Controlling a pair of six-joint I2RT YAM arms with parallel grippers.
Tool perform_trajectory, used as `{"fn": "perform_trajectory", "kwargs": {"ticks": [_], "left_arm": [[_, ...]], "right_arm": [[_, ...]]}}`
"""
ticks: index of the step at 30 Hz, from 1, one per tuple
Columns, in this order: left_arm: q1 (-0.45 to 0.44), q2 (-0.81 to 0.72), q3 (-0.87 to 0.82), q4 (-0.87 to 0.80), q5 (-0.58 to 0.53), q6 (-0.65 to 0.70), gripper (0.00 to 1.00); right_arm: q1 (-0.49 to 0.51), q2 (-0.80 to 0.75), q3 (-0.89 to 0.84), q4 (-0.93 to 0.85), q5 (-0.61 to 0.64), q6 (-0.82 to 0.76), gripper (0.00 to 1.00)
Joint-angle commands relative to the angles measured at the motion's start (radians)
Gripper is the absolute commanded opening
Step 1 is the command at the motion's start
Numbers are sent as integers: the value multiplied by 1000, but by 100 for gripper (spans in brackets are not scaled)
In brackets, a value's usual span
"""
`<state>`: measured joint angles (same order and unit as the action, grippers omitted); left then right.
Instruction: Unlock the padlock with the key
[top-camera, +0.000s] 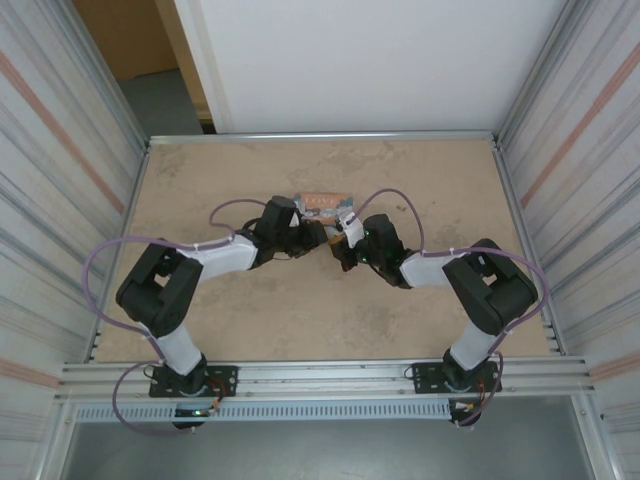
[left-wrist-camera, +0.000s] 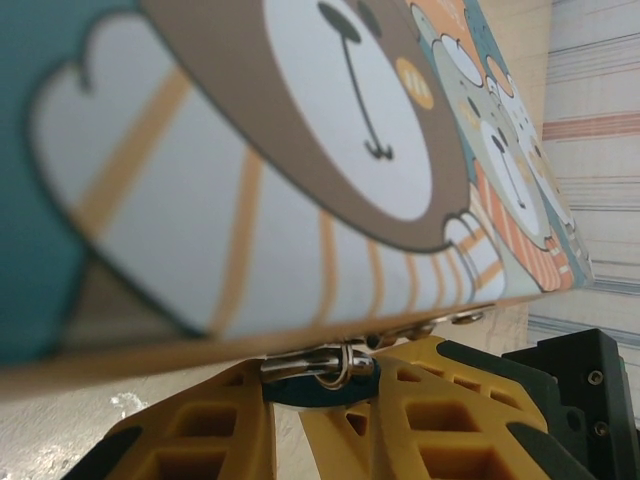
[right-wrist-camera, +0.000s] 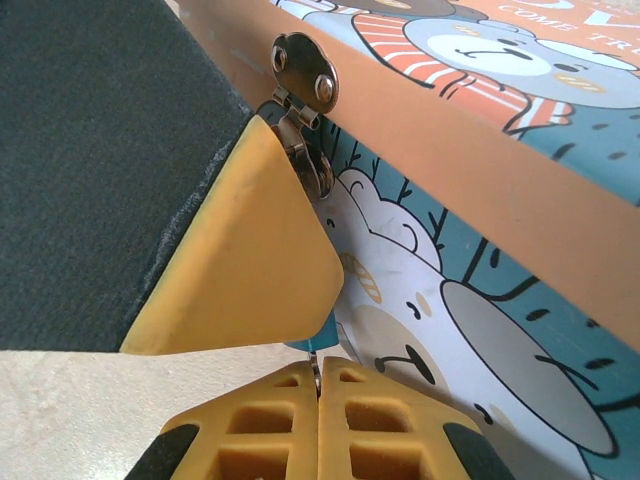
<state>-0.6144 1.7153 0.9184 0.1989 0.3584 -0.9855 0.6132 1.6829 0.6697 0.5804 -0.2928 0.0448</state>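
Most of the tiny teal-blue padlock (left-wrist-camera: 318, 393) is hidden. The left wrist cam shows just a dark-teal arc of its body between the yellow ribbed fingers (left-wrist-camera: 225, 435), w/ a thin metal shackle loop (left-wrist-camera: 345, 366) above it hooked into the box's clasp. The left claw (top-camera: 303, 240) is clenched on that padlock. In the right wrist cam its yellow pad (right-wrist-camera: 250, 260) and black body cover nearly all of the lock, leaving only a teal speck at the pad's lower tip.

The right claw (right-wrist-camera: 318, 382) is pressed closed on a thin metal sliver, apparently the key (right-wrist-camera: 316, 368). Only its edge shows, so shape & teeth can't be made out, nor whether it's in the keyhole.

The rectangular cartoon-bear tin box w/ orange sides (top-camera: 325, 205) sits about mid-desk, a bit toward the far edge of the mottled beige desk (top-camera: 250, 310). From above both claws meet at its near side, blocking the lock. A silver riveted hasp plate (right-wrist-camera: 305, 72) is on the orange rim.

Writing: the lid reads "COME TR…", cut off by the frame edge in the right wrist cam. Lid text from above reads "LOVE".
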Motion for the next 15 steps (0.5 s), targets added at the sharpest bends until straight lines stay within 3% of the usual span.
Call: {"fn": "perform_trajectory", "kwargs": {"ticks": [1,10,15], "left_arm": [[-54,43,11,47,169,-32,13],[-55,101,-2,117,190,-68,13],[-54,104,-9,124,176,-67,21]], "right_arm": [[17,-8,99,182,-77,19,0],[14,-24,77,165,-88,21,0],[-2,-10,39,125,-75,10,0]]}}
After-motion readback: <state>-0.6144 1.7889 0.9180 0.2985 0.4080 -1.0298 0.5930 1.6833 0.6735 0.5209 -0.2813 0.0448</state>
